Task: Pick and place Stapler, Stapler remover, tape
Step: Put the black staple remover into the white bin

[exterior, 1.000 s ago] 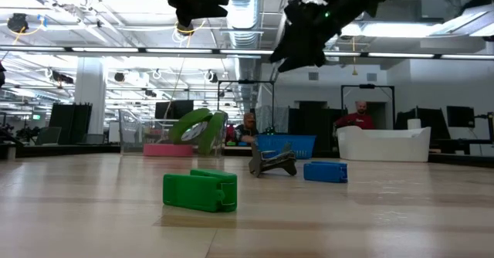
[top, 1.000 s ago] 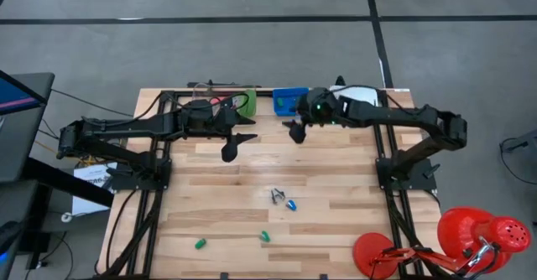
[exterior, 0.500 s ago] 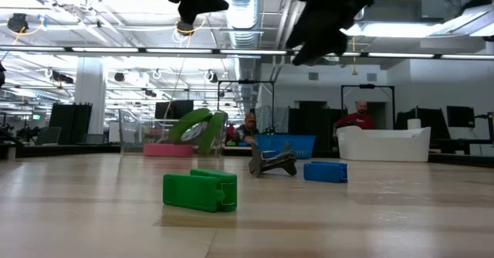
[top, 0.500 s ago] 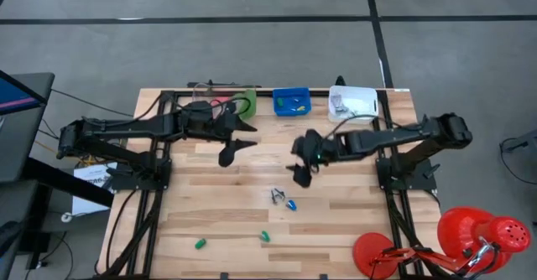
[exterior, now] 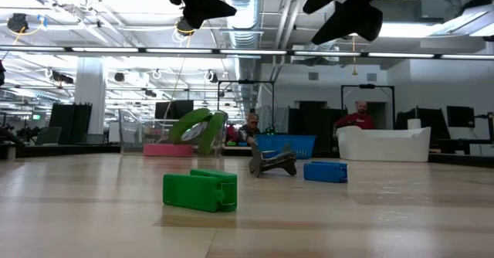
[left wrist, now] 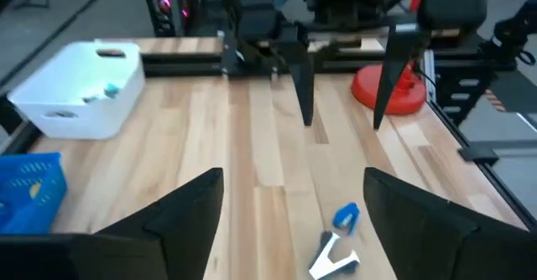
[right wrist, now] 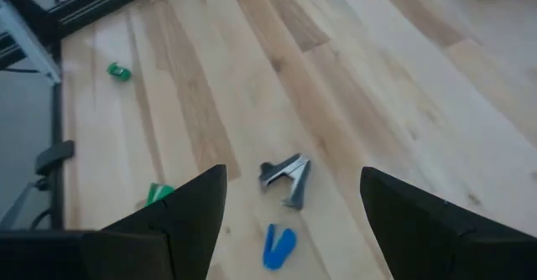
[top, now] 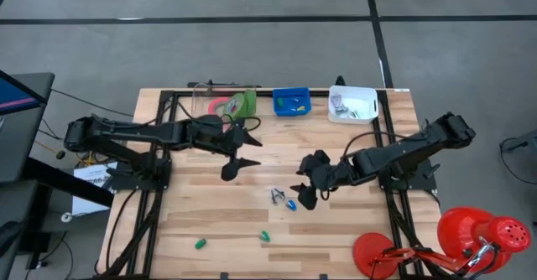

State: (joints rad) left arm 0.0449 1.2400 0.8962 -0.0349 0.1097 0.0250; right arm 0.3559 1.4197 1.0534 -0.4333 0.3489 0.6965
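Note:
A grey stapler remover [top: 276, 196] and a small blue stapler [top: 291, 204] lie flat mid-table. Two green staplers [top: 264, 235] [top: 200, 244] lie nearer the front edge. Pink and green tape rolls [top: 231, 106] stand in a clear box at the far edge. My right gripper [top: 304, 189] hangs open just right of the remover [right wrist: 285, 175], above the table. My left gripper [top: 241, 154] is open in the air, between the tape box and the remover [left wrist: 333, 259]. Neither gripper holds anything.
A blue bin [top: 291, 102] and a white bin [top: 352, 102] stand along the far edge, right of the tape box. A red lamp [top: 470, 238] stands on the table at the near right corner. Bare wood lies left of the staplers.
My right gripper has swung from beside the blue bin toward the near edge and now hangs by the stapler remover, its wrist rolled, still open. My left gripper has drifted away from the tape box toward mid-table and has opened wider. The things on the table have stayed put.

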